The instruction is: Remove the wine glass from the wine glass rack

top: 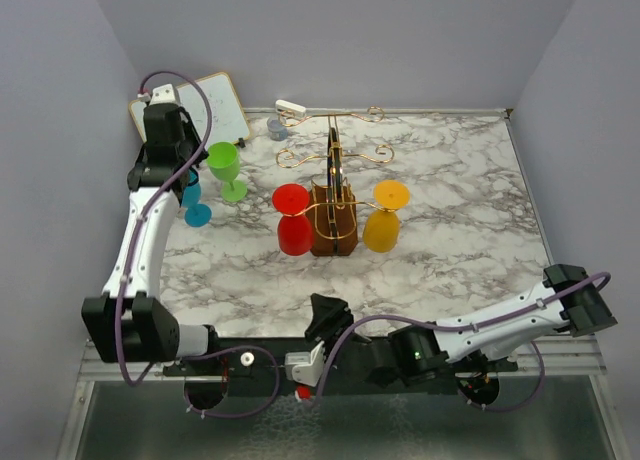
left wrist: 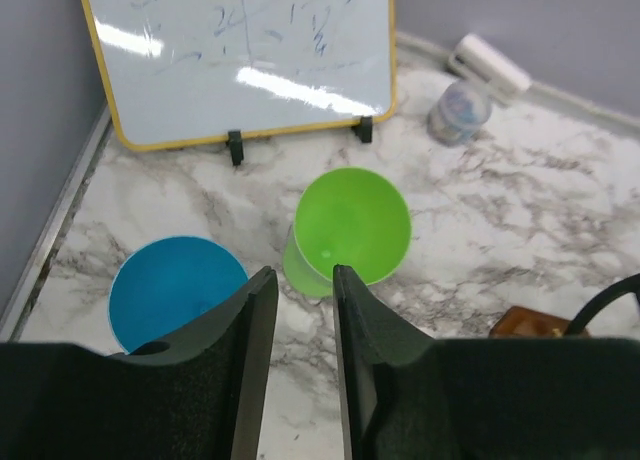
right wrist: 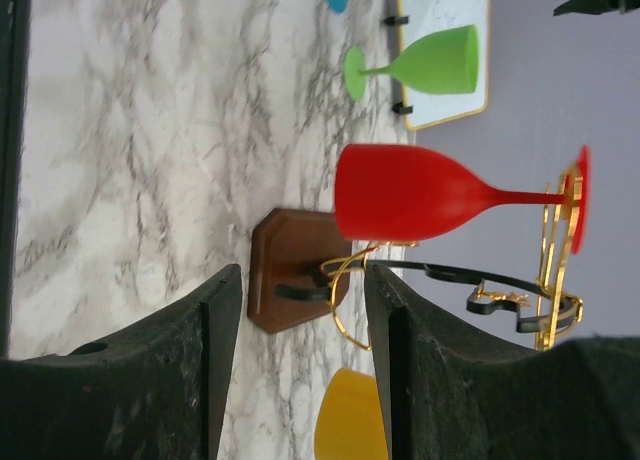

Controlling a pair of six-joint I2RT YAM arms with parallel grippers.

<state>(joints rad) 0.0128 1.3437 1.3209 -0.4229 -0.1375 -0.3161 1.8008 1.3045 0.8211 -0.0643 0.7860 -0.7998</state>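
The wine glass rack (top: 333, 220) stands mid-table on a brown wooden base, with a gold wire frame. A red wine glass (top: 293, 220) hangs upside down on its left arm and a yellow one (top: 384, 218) on its right. My right gripper (top: 325, 308) is open and empty, low at the near edge, facing the rack. In the right wrist view the rack base (right wrist: 290, 270), red glass (right wrist: 420, 192) and yellow glass (right wrist: 350, 415) lie beyond the gripper (right wrist: 303, 290). My left gripper (left wrist: 305, 280) is slightly open and empty above a green glass (left wrist: 355, 225) and a blue glass (left wrist: 175, 290).
The green glass (top: 226, 168) and blue glass (top: 196, 208) stand upright at the back left, beside my left arm. A small whiteboard (top: 222, 105) leans at the back left corner. A white marker or eraser (top: 290, 108) and a small grey cup (top: 276, 128) lie by the back wall.
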